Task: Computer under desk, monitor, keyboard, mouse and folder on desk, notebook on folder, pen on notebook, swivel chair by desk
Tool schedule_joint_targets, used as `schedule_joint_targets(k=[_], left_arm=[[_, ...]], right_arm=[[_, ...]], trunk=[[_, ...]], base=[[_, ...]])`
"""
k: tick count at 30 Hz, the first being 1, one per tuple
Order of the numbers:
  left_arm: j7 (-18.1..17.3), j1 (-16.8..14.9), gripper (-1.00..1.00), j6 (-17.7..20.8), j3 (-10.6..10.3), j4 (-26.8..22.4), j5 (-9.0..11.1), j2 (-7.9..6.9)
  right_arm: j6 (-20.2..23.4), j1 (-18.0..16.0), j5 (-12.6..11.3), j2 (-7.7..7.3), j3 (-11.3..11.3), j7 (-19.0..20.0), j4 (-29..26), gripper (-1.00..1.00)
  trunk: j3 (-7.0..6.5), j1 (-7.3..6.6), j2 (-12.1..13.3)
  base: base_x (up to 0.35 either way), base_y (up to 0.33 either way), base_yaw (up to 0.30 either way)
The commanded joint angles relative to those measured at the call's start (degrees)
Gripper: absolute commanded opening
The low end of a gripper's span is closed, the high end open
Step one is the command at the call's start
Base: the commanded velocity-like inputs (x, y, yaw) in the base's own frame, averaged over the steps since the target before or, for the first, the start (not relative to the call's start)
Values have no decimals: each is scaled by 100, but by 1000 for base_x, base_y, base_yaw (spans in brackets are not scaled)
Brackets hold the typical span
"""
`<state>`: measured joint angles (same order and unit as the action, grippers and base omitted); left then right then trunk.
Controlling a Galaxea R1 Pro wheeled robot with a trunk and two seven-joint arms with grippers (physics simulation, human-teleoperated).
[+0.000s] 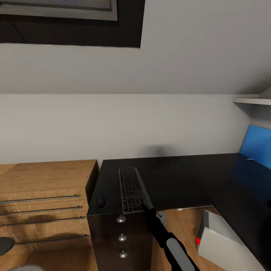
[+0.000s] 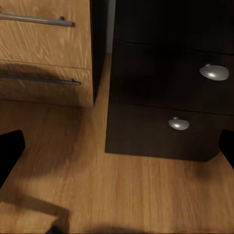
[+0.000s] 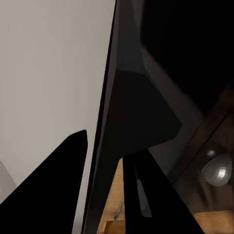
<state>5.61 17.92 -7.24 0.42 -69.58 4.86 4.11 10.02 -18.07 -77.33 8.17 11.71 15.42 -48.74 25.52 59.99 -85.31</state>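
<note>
My right gripper (image 1: pixel 147 206) is clamped on the near end of the keyboard (image 1: pixel 131 189), one finger (image 3: pixel 48 190) above the slab and one (image 3: pixel 146 195) beneath it. The keyboard lies on the desk (image 1: pixel 177 180), running away from my hand toward the wall, over the drawer unit (image 1: pixel 120 241). A small dark mouse (image 1: pixel 101 201) sits on the desk left of my hand. The computer (image 1: pixel 222 241) stands on the floor to the right, below the desk. My left gripper (image 2: pixel 117 156) hangs spread wide over the wood floor before the drawers, holding nothing.
</note>
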Motion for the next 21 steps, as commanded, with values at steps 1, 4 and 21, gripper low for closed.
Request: schedule_joint_targets(k=[1, 4, 21], left_arm=[[1, 1, 100, -14, 2, -3, 50, 3], [1, 1, 100, -14, 2, -3, 56, 3], [26, 1, 100, -16, 28, -41, 72, 6]], right_arm=[[31, -4, -62, 0, 0, 10, 3, -100], [42, -4, -63, 0, -1, 7, 6, -100], [35, -4, -89, 6, -20, -26, 14, 100]], trunk=[[5, -3, -3], [5, -3, -3], [77, 85, -164]], base=[[-241, 0, 0], [-80, 0, 0], [-2, 0, 0]])
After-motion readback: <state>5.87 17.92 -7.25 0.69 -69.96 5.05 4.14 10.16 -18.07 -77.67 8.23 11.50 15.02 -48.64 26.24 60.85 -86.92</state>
